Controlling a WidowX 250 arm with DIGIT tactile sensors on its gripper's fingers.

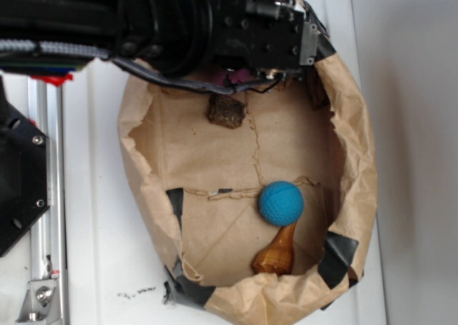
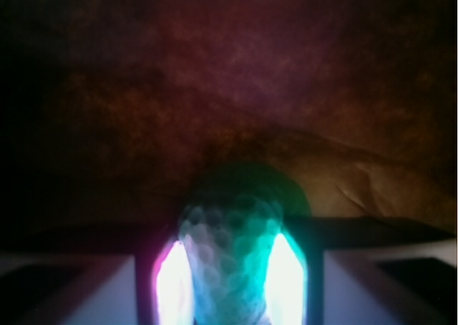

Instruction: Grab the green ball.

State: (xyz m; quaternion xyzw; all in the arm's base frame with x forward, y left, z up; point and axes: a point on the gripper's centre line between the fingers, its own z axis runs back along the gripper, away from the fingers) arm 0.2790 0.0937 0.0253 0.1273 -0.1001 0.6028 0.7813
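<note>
Between the end effector (image 2: 230, 271) fingers sits one green ball (image 2: 232, 225) (gripped); one blue ball (image 1: 280, 202) lies apart.

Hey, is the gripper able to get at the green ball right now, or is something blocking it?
Probably yes. In the wrist view the green ball sits right between the glowing fingers, with nothing in between. The gripper looks at or around it already; whether it has closed isn't clear.

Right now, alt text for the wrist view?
Dark close-up: a dimpled green ball sits between two glowing fingers of the gripper, lit pink on one side and green on the other. Behind it is dim, creased brown paper.
</note>
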